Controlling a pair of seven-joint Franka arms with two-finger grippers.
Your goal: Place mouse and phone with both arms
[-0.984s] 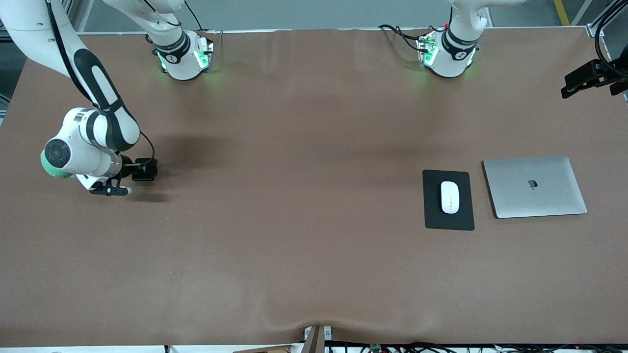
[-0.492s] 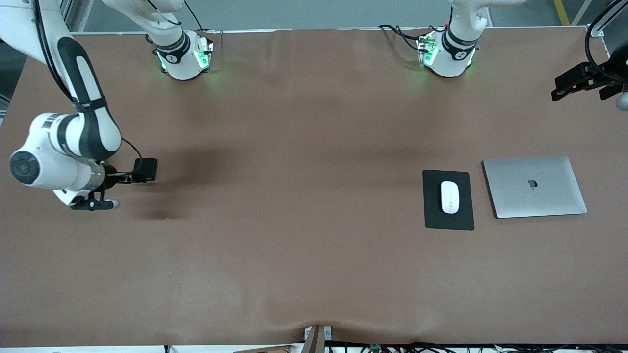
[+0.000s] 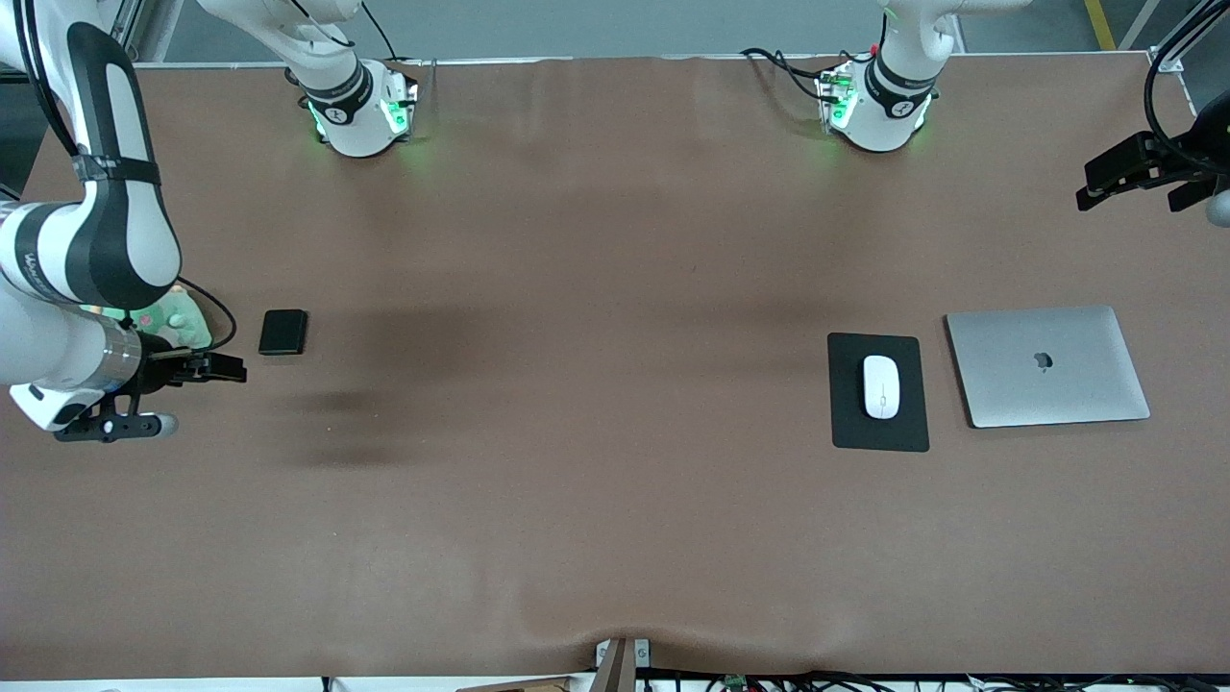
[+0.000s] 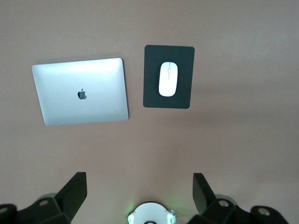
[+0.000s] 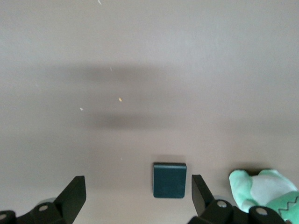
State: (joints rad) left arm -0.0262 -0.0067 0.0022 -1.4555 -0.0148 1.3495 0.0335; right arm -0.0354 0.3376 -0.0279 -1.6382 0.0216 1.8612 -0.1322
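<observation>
The black phone (image 3: 283, 332) lies flat on the table toward the right arm's end, free of any gripper. My right gripper (image 3: 219, 367) hangs open and empty over the table beside it. The right wrist view shows the phone (image 5: 169, 179) below, close to one of the open fingers (image 5: 201, 196). The white mouse (image 3: 880, 386) sits on the black mouse pad (image 3: 879, 434) toward the left arm's end. My left gripper (image 3: 1091, 185) is open and empty, high over the table's edge at that end. The left wrist view shows the mouse (image 4: 168, 79) on the pad (image 4: 154, 60).
A closed silver laptop (image 3: 1047, 365) lies beside the mouse pad, also in the left wrist view (image 4: 81, 95). A green plush toy (image 3: 178, 322) lies near the phone by the right arm's wrist, also in the right wrist view (image 5: 264, 189).
My right gripper has let go of the phone and drawn back toward the right arm's end of the table. The phone stays where it lay. The left gripper shifted slightly.
</observation>
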